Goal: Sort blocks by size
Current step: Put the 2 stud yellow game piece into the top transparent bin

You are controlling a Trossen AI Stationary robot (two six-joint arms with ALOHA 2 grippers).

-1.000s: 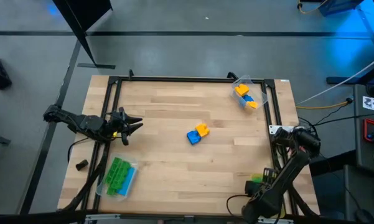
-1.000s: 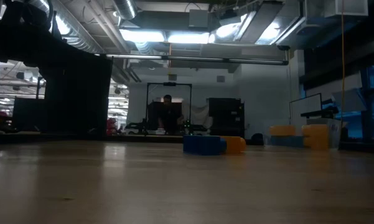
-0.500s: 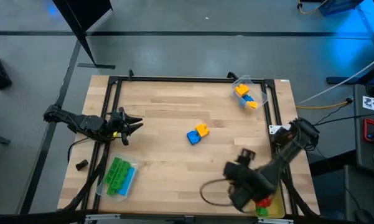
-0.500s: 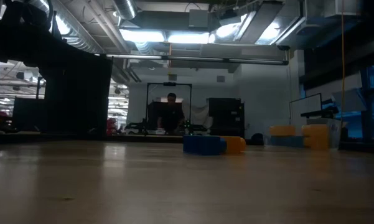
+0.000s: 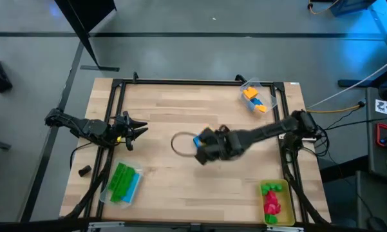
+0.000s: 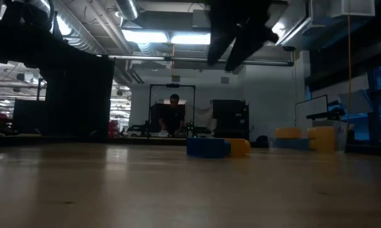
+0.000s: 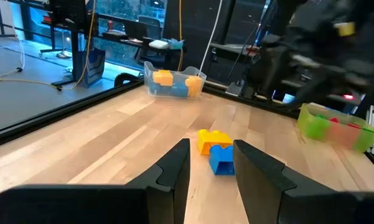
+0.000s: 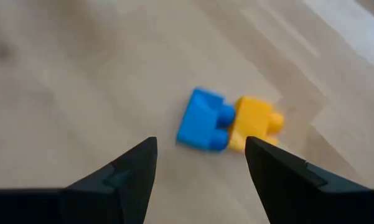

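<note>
Hovering at frame centre, the right end effector, fingers apart, lines up over touching blue block and yellow block on the worktop; left end effector waits apart, left edge.

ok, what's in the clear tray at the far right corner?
Clear tray holds yellow-orange blocks and a blue block. Anything beneath them is hidden. No tool is near it.

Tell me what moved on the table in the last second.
The right gripper swung from the yellow tray at the near right corner to above the blue block and orange block mid-table, open, holding nothing. Both blocks, the left gripper and the trays stayed put.
</note>
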